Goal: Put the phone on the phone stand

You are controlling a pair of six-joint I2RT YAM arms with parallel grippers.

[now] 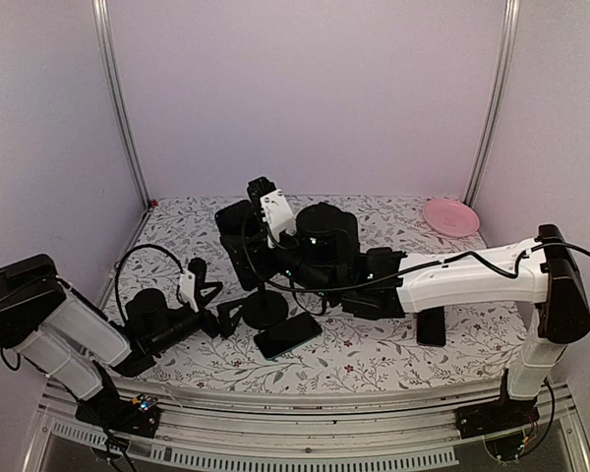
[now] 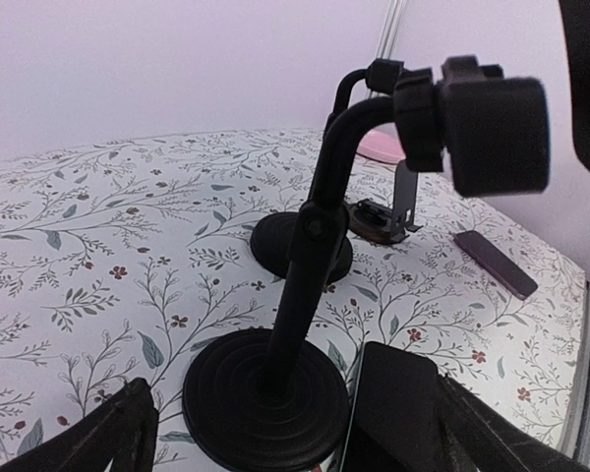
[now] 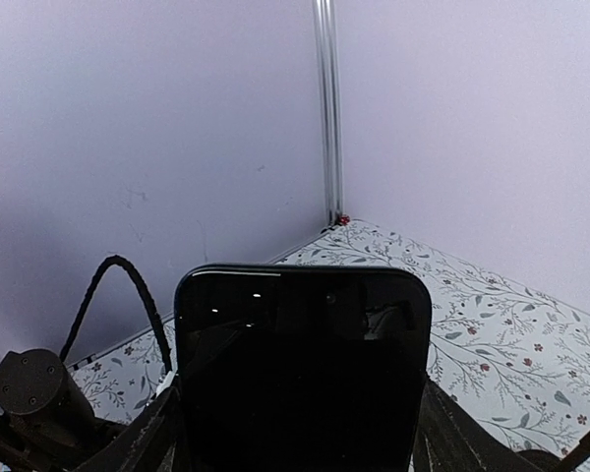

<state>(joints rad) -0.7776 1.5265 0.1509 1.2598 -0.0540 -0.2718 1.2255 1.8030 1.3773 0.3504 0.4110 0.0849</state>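
In the right wrist view a black phone (image 3: 303, 374) stands upright, and my right gripper (image 3: 300, 438) is shut on its two long sides. From above, that gripper (image 1: 271, 212) holds the phone (image 1: 260, 189) high beside the top of the black phone stand (image 1: 265, 310). The stand's round base (image 2: 265, 398) and bent neck fill the left wrist view, with its clamp head (image 2: 482, 128) at the upper right. My left gripper (image 2: 295, 442) is open, its fingers held higher than that base. A second dark phone (image 2: 398, 403) lies flat against the base.
Another round black base (image 2: 300, 246) stands behind the near one. A dark flat slab (image 1: 431, 326) lies on the patterned cloth under the right arm. At the back right corner sits a pink plate (image 1: 450, 216). White walls close in the back and sides.
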